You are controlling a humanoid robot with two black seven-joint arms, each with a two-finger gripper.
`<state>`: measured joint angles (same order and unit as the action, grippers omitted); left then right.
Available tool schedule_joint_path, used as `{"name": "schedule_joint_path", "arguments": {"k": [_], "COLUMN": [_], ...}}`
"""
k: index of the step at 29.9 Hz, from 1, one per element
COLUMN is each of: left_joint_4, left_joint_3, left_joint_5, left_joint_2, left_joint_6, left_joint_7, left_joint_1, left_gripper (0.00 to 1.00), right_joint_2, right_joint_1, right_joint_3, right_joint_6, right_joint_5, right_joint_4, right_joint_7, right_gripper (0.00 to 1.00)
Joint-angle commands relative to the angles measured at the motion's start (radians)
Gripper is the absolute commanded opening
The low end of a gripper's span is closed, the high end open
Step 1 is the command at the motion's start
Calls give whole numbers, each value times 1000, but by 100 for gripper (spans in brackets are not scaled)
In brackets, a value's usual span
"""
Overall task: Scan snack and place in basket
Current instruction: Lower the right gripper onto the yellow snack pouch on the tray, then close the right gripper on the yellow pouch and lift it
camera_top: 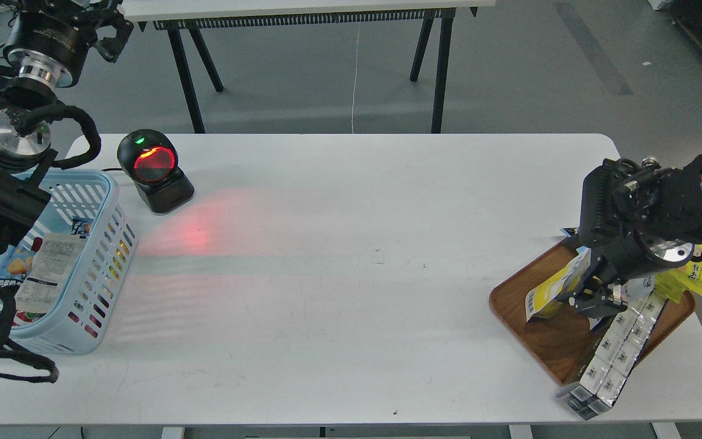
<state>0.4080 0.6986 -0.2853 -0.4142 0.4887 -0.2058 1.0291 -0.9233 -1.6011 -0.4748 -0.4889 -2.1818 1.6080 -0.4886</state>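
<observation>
My right gripper (592, 300) is low over the brown wooden tray (546, 347) at the table's right end, its fingers down among the pouches and standing apart. A yellow and white pouch (547, 294) leans just left of the fingers, touching or almost touching them. The snack with the beige balls is mostly hidden behind the gripper; only a white-grey corner (642, 285) shows. The light blue basket (104, 183) stands at the far left with several packets inside. My left gripper (104, 27) is raised at the top left, above the basket; its fingers cannot be told apart.
A black barcode scanner (155, 169) with a red glowing window stands right of the basket and throws red light on the table. On the tray lie an all-yellow cartoon-face packet (692, 268) and a long silver-white strip of packets (619, 350) overhanging the front edge.
</observation>
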Motion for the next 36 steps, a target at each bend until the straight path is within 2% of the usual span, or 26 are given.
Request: {"name": "schedule_joint_path", "arguments": {"k": [1, 15, 20, 23, 26, 31, 36], "left_joint_4": [-1, -1, -11, -26, -31, -31, -31], "left_joint_3": [-1, -1, -1, 1, -1, -1, -1], "left_joint_5": [0, 0, 2, 2, 2, 2, 2], "left_joint_2": [0, 2, 2, 2, 2, 2, 3], "left_joint_6": [0, 0, 0, 0, 0, 0, 0], "left_joint_7": [0, 0, 0, 0, 0, 0, 0], "left_joint_1": [-1, -1, -1, -1, -1, -1, 0], "left_gripper": [100, 100, 100, 100, 100, 100, 100], "right_joint_2": [12, 40, 63, 75, 77, 77, 75], "right_joint_1": [9, 52, 61, 59, 59, 59, 56], "right_joint_3": [-1, 4, 5, 10, 18, 21, 21], "right_joint_6": [0, 0, 0, 0, 0, 0, 0], "right_joint_5": [0, 0, 0, 0, 0, 0, 0], "right_joint_4": [-16, -137, -160, -166, -166, -166, -165], "right_joint_7": [0, 0, 0, 0, 0, 0, 0], "right_gripper": [80, 73, 60, 47, 37, 25, 3]}}
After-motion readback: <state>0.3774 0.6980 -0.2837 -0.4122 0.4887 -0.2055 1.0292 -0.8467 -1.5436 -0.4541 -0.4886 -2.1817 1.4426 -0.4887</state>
